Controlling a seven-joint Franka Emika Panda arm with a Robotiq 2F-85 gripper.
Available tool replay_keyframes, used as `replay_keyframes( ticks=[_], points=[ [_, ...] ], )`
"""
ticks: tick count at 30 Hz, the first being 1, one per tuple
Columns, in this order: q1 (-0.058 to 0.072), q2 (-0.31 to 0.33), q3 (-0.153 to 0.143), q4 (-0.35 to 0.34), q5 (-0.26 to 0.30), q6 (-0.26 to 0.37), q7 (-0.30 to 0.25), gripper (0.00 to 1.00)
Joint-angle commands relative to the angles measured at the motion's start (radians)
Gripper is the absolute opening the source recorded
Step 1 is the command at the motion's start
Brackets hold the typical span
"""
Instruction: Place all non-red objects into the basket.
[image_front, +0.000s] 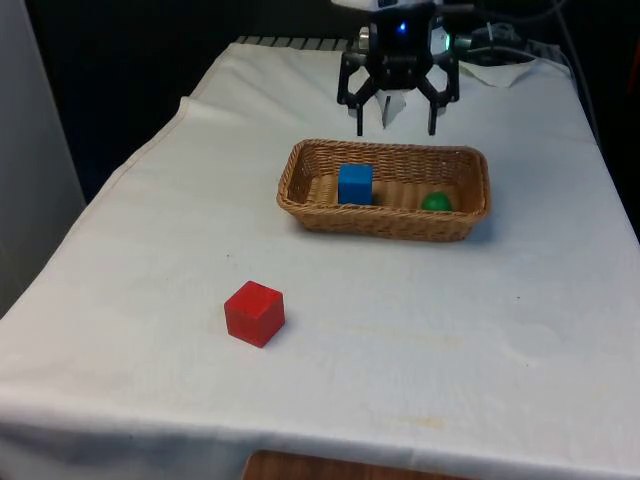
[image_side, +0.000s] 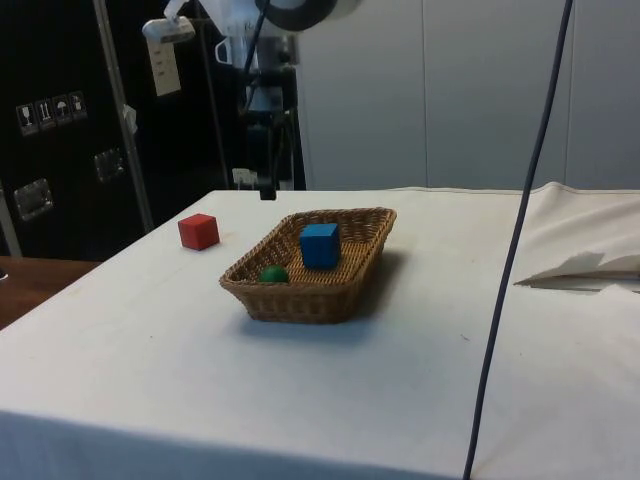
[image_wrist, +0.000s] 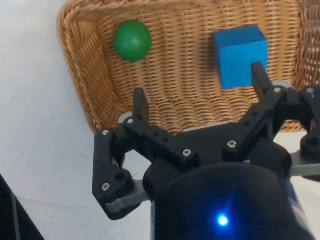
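A wicker basket sits mid-table. Inside it a blue cube rests toward the front view's left end, and a green ball lies toward the right end. A red cube stands alone on the cloth, nearer the front edge and left of the basket. My gripper hangs open and empty in the air above the basket's far rim, holding nothing.
The white cloth covers the table. A crumpled fold of cloth lies near the robot's end. A dark cable hangs down close to the side camera.
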Motion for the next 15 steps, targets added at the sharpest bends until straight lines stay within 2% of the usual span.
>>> replay_keyframes(
  ticks=[1, 15],
  points=[
    [0.001, -0.009, -0.005, 0.001, -0.008, -0.012, 0.012, 1.0],
    [0.001, -0.06, -0.03, -0.001, -0.009, -0.039, 0.035, 1.0]
  ],
)
